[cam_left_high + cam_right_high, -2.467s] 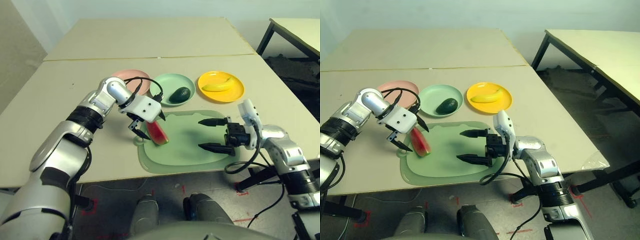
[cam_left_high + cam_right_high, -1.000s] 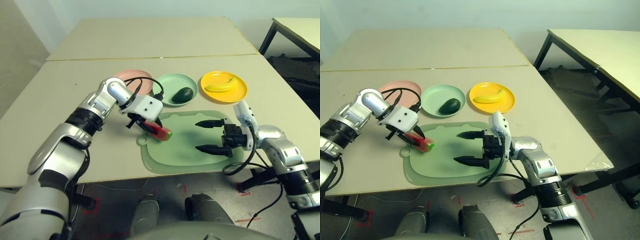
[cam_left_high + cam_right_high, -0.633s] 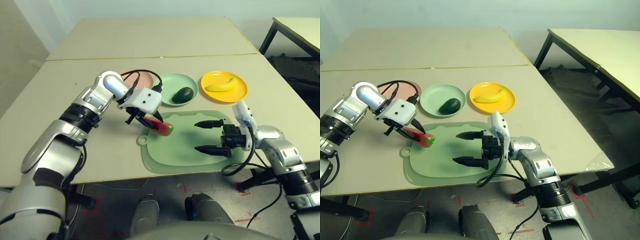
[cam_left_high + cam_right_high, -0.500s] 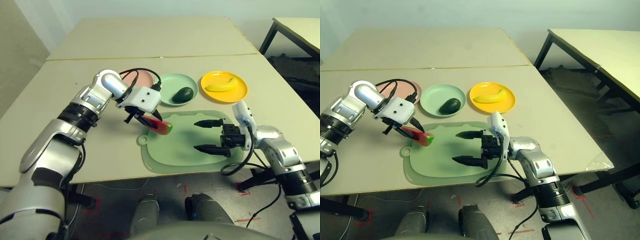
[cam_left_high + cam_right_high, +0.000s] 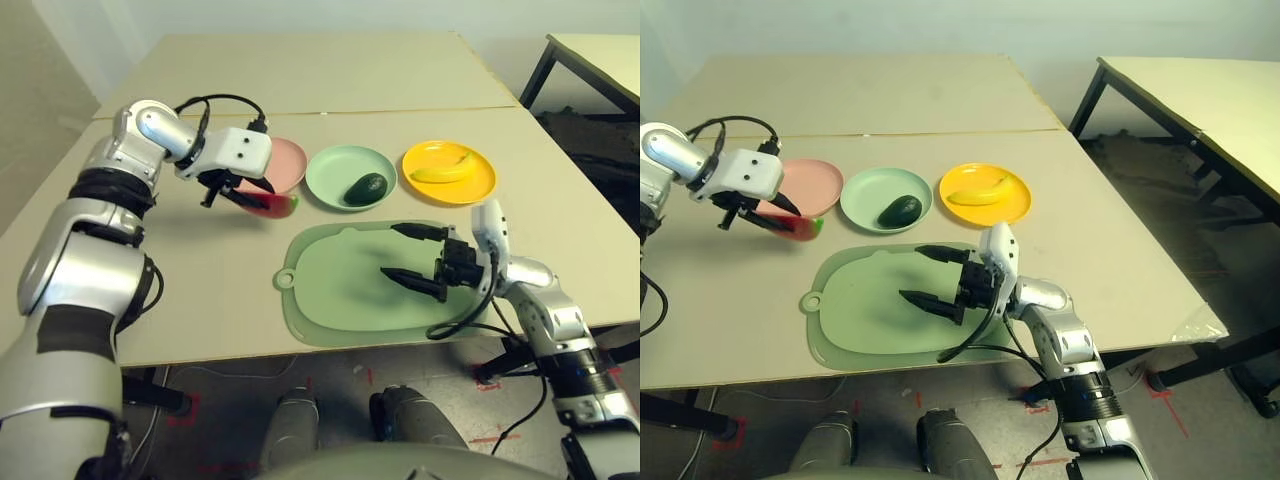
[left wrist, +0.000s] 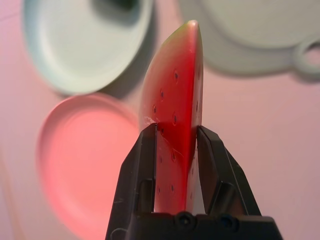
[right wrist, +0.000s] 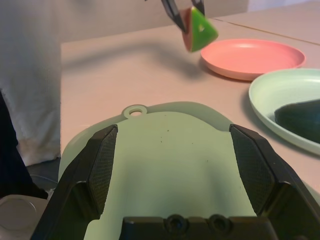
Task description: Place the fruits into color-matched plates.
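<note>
Left wrist view — left claw [image 6: 176, 130] gripping watermelon wedge [image 6: 175, 100], pink plate [image 6: 85, 165] below

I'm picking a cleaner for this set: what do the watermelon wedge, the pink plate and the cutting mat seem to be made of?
Watermelon wedge: probably glossy painted plastic, given its sheen and moulded-looking seeds.
Pink plate: likely plastic, smooth, evenly coloured.
Cutting mat: plastic or silicone, satin, flat and uniformly green.

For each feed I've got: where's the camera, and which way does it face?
Left and right eye: head, forward-down over both forearms; shared: yellow plate, banana.
Left wrist: along left tool, shut on watermelon.
Right wrist: along right tool, open above cutting mat.
Both wrists share the pink plate.
</note>
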Robot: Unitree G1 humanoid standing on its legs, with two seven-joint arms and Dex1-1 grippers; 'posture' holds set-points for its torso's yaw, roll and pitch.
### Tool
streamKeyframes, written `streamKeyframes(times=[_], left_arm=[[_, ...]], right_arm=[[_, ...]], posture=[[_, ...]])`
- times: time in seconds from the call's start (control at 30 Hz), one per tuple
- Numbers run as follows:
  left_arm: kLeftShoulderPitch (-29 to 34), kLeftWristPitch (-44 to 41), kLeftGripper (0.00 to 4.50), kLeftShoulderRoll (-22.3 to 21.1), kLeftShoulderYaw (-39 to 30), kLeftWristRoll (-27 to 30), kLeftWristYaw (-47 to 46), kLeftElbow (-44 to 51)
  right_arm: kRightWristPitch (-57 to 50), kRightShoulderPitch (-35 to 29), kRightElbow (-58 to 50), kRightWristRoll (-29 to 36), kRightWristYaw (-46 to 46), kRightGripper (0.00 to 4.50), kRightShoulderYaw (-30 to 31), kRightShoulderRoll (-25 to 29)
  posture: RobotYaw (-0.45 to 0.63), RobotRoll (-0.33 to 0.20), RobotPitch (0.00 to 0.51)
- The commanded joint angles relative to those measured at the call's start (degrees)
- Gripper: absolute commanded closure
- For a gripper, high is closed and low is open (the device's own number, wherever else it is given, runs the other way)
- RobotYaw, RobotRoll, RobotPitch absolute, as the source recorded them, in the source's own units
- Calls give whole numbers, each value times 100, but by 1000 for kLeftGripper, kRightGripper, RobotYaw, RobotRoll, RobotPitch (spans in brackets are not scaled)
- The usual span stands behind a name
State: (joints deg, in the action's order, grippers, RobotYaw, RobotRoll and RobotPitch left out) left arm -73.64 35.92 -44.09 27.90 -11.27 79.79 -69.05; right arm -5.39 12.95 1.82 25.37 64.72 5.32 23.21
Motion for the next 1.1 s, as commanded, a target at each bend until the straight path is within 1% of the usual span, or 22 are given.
streamKeyframes(times=[0.03, 0.27, 0.37, 0.5, 0.57, 0.63, 0.73, 0.83, 0.87, 0.9, 1.07, 1.1], left_arm=[[-165, 173, 3353, 68, 17, -585, -927, -358], [-230, 36, 3353, 190, 316, -1720, -2745, -653], [-181, -128, 3353, 231, 415, -2068, -3314, -730], [-22, -346, 3353, 283, 490, -2387, -3806, -808], [72, -403, 3353, 307, 596, -2618, -4236, -824], [202, -384, 3353, 317, 673, -2768, -4371, -845], [372, -321, 3353, 349, 635, -2792, -4370, -871], [458, -332, 3353, 366, 647, -2874, -4587, -870], [471, -340, 2610, 371, 655, -2902, -4668, -869], [482, -342, 2368, 378, 648, -2914, -4730, -870], [510, -334, 599, 401, 636, -2996, -4941, -877], [508, -327, 316, 400, 642, -3020, -4979, -878]], right_arm=[[-100, -71, -191, 38, -104, 0, 3, -23], [-215, -176, -389, 79, -275, 0, -43, -12], [-264, -212, -456, 97, -312, 0, -62, 25], [-326, -219, -495, 131, -344, 0, -90, 65], [-351, -185, -476, 143, -354, 0, -94, 72], [-393, -161, -450, 154, -377, 0, -89, 63], [-458, -201, -521, 167, -330, 0, -22, 83], [-520, -243, -593, 179, -326, 0, -8, 89], [-533, -249, -603, 179, -331, 0, -12, 87], [-548, -254, -610, 180, -343, 0, -21, 84], [-602, -284, -652, 186, -374, 0, -48, 86], [-610, -286, -659, 187, -372, 0, -50, 90]], posture=[[-45, 0, 65], [-63, 0, 69], [-64, 0, 74], [-62, 0, 77], [-59, 0, 78], [-64, 0, 77], [-63, 0, 77], [-62, 0, 77], [-61, 0, 79], [-64, 0, 79], [-60, 0, 79], [-60, 0, 79]])
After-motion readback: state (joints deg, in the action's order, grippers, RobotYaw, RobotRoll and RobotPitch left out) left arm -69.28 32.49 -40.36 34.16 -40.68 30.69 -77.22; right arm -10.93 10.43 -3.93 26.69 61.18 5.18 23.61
